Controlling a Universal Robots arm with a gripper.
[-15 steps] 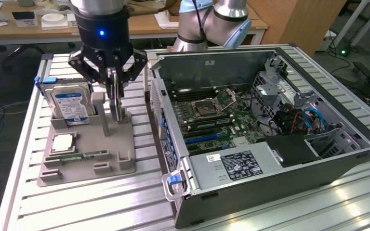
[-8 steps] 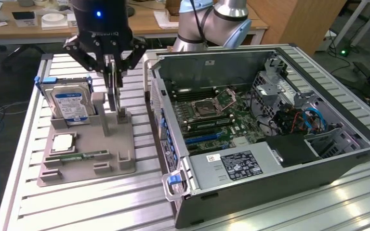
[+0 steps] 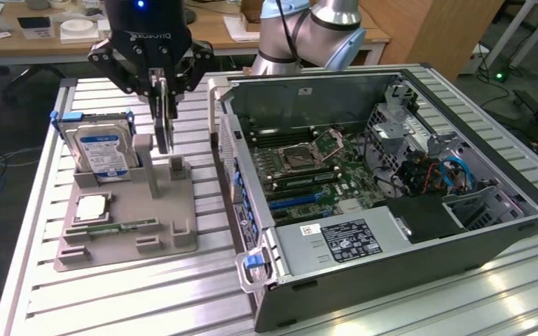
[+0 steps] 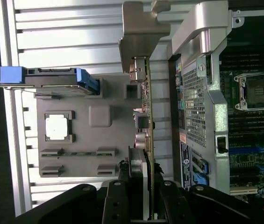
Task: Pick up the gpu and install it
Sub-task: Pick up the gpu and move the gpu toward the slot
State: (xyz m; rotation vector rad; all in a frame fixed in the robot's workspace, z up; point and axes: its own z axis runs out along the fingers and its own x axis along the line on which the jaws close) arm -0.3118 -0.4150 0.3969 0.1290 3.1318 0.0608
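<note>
ROBOTIQ, right way up, in white on the gripper [image 3: 164,94]; print on the hard drive label [image 3: 101,152] and power supply label [image 3: 345,239] unreadable

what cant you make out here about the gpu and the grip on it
- gpu faces: edge-on in both views, so its chips and edge contacts are hidden.
- gripper contact with the gpu: exterior view, hidden behind its own dark linkage.
- hard drive label text: exterior view, too small to read.
</note>
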